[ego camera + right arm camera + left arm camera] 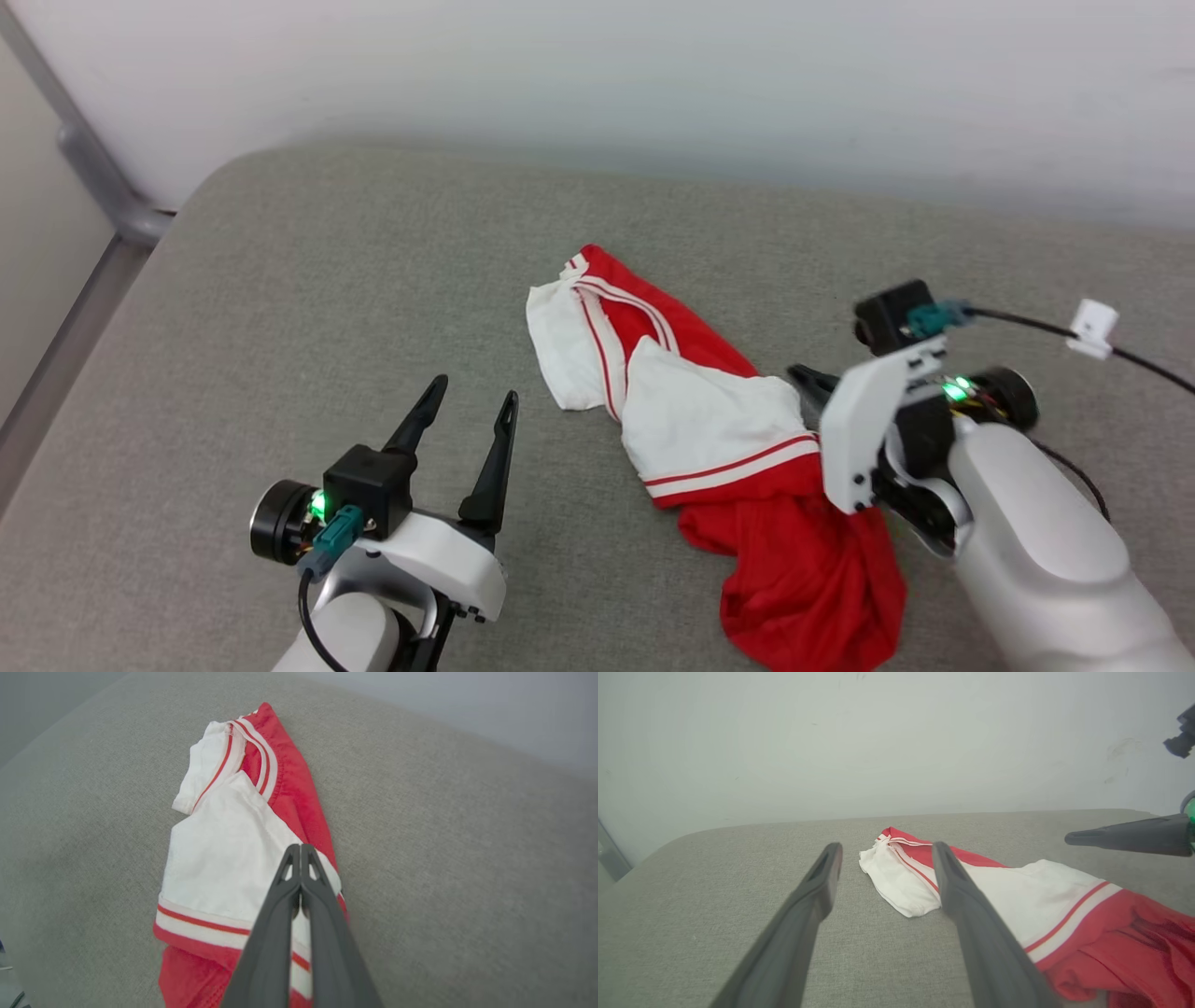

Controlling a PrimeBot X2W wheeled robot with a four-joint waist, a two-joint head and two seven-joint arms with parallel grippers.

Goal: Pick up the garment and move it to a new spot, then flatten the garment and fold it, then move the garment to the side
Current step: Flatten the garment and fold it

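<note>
The garment point(709, 411) is lying bunched in a long crumpled strip on the grey cushion point(327, 280), just right of centre. Its white sleeves are showing on top, and the red body is trailing toward the near edge.

The left pincer point(474, 392) is hovering beside the garment's left side with its fingers spread wide and nothing between them. The right pincer point(300, 847) is hanging just over the garment's right edge with its fingers pressed together. I am seeing no cloth caught between them, and the left wrist view shows them clear of the fabric.

The cloth is looking thin, light and limp, so I am expecting it to drape and slide rather than hold any shape. The red mesh part may slip through a shallow pinch. To my eye, the striped sleeve hem point(201, 921) or the ribbed collar edge point(261, 756) is offering the firmest hold, since those seams are thicker.
</note>
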